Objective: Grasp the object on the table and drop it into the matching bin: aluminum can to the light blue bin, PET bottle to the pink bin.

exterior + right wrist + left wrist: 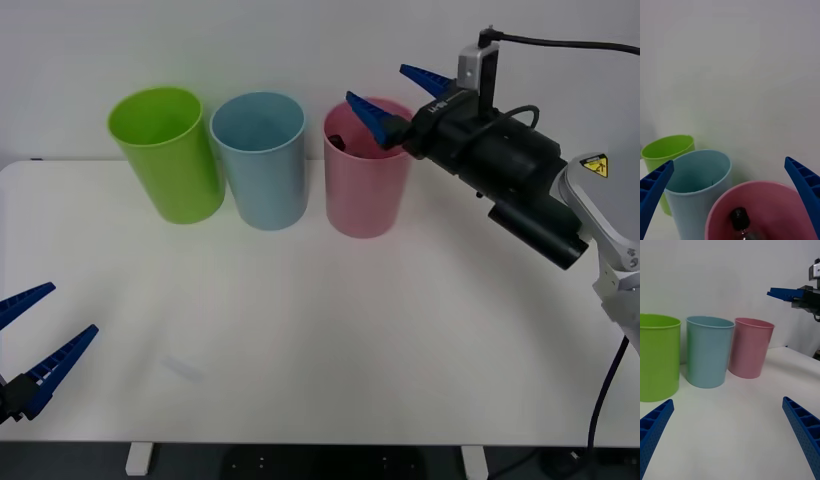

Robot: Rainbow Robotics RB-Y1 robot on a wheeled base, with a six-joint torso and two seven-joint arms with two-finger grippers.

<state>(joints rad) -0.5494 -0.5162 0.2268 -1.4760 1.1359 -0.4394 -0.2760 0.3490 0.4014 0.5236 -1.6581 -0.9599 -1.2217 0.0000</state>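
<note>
R gripper (400, 92) hovers over pink bin (365, 190), jaws spread wide, holding nothing. PET bottle (740, 221) sits inside bin, black cap up; body mostly hidden, probably leaning on wall. Drop looks done. If you regrasp: light, thin-walled, slick plastic, so pinch at shoulders, gently. L gripper (28, 345) idles wide open, raised at near table (320, 330) edge.

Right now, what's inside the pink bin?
The PET bottle: its black cap and clear shoulders show inside the pink bin. Its lower half is hidden.
</note>
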